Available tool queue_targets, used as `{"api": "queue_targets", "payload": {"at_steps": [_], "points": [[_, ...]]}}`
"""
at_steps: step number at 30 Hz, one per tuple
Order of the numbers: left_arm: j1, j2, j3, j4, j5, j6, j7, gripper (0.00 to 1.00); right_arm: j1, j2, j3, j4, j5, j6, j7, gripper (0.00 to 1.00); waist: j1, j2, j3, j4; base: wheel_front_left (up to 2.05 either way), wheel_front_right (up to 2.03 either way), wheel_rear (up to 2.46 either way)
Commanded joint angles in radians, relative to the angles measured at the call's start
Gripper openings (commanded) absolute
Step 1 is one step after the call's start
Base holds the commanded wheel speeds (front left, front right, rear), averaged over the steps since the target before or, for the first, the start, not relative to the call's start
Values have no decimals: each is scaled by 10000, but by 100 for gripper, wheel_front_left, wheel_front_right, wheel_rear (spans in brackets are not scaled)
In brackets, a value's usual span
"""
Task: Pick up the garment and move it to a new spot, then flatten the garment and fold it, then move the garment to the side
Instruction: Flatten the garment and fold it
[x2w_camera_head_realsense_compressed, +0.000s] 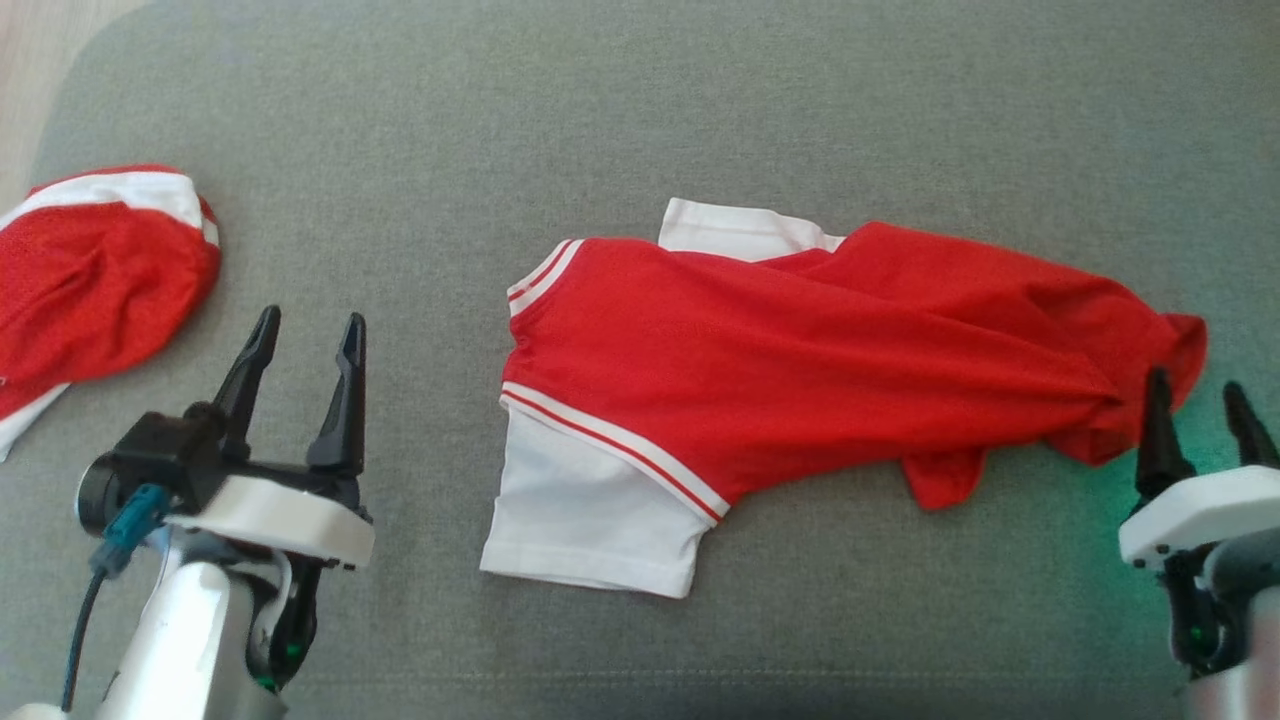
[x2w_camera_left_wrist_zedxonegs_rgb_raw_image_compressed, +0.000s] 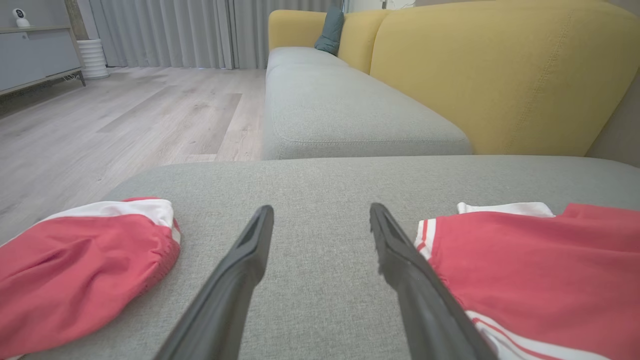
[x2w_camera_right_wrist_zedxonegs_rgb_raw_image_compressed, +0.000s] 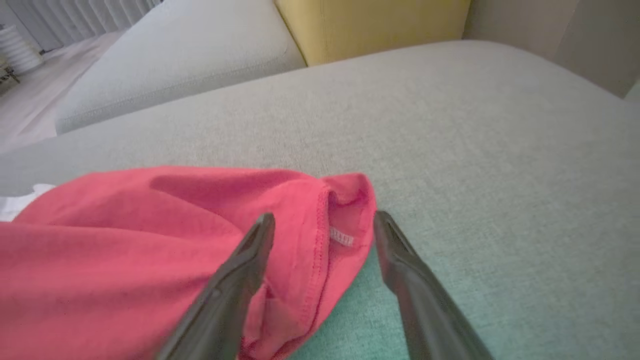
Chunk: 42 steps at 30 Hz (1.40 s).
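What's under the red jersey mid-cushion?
The red jersey lies on the grey cushion; a white flap pokes out from under its far edge. Anything else beneath is covered.

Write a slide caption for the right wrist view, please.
Right gripper, jaws open, over the hem of the red shirt on the grey cushion.

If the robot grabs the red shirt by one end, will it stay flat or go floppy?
Probably floppy: the red shirt lies bunched and wrinkled near the right gripper, so it would likely droop. It looks thin and light, so it should lift easily. Pushed, it would likely crumple on the grey cushion rather than slide.
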Motion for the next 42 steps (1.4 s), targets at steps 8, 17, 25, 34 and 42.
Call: {"api": "queue_targets", "payload": {"at_steps": [8,17,25,34,42], "points": [[-208,19,602,-326,264,62,-120,100,138,-72,1201,-2088,-514,-7,-1384,100,-1,0,-437,-135,0,0,0],[379,-43,674,-551,504,209,-120,100,1312,-72,2818,-3349,-308,-7,-1014,100,-1,0,-1117,-183,0,0,0],[642,-24,635,-593,558,298,-120,100,1659,-72,3093,-3460,-152,-7,-876,100,-1,0,-1316,-166,0,0,0],[684,-20,547,-621,551,349,-120,100,1737,-72,3223,-3461,-190,-7,-683,100,-1,0,-1345,-99,0,0,0],[433,-34,344,-665,574,264,-120,100,1965,-72,3606,-2172,-106,-7,1100,100,-1,0,-895,49,0,0,0]]}}
